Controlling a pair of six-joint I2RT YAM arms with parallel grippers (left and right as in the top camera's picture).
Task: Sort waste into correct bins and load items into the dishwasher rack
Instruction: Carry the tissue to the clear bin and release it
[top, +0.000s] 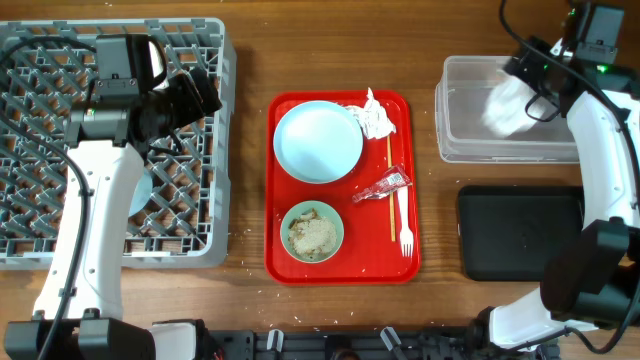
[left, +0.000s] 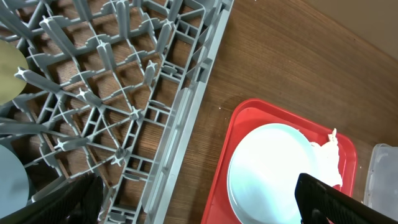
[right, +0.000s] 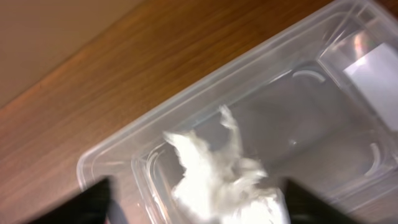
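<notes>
"White paper first: is it free of the pincer?"

"Looks so, though the view is blurred. The right gripper (right: 198, 199) has its fingers wide either side of the crumpled napkin (right: 217, 177), one plainly clear of it, over the inside of the clear tub (right: 311, 118)."

"Then lift straight up, I'd say, so nothing drags it out."

"Farther off, a second napkin (top: 376, 118) and the red wrapper (top: 385, 186) lie on the red tray (top: 272, 200). The left gripper (left: 196, 190) gapes empty over the rack (left: 124, 81) edge."

- A robotics lab bench: white left arm (top: 95, 190) and right arm (top: 605, 130), cabled, at a wooden table (top: 250, 50).
- Grey dishwasher rack (top: 215, 150) and red canteen tray (top: 365, 250) laid out on it.
</notes>
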